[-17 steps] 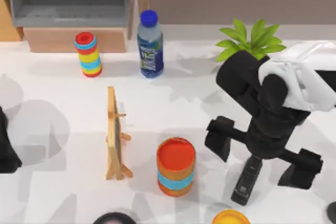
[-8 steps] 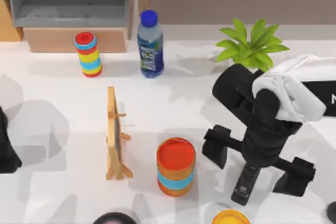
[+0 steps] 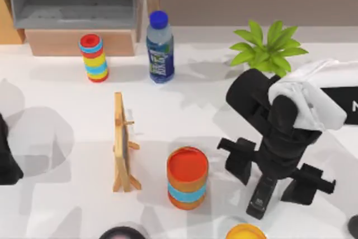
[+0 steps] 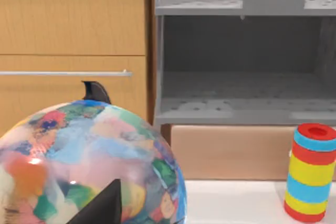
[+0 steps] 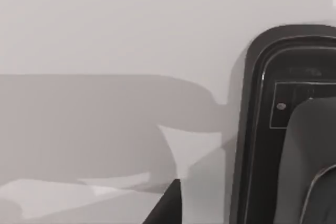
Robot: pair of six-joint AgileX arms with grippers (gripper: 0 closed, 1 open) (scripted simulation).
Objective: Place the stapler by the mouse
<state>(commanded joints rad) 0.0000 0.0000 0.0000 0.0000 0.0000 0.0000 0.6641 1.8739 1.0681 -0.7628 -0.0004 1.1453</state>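
The stapler [image 3: 260, 198] is a slim black oblong lying on the white table at the front right. My right gripper [image 3: 274, 173] hangs straight over its far end, open, with one finger [image 3: 239, 159] on each side and clear of it. The right wrist view shows the stapler's glossy body [image 5: 262, 129] close up on the table. A dark rounded shape [image 3: 353, 225] is cut off at the front right edge; I cannot tell whether it is the mouse. My left arm [image 3: 6, 158] is parked at the table's left edge.
An orange and blue striped canister [image 3: 187, 177] stands left of the stapler, a wooden easel [image 3: 123, 144] further left. A water bottle [image 3: 160, 48], a striped ring stack [image 3: 94, 58] and a green plant [image 3: 268, 46] stand at the back. A yellow lid [image 3: 246, 232] sits at the front edge.
My right gripper has come down over the stapler and its fingers have drawn closer together around it. The stapler has not moved, nor has the left arm.
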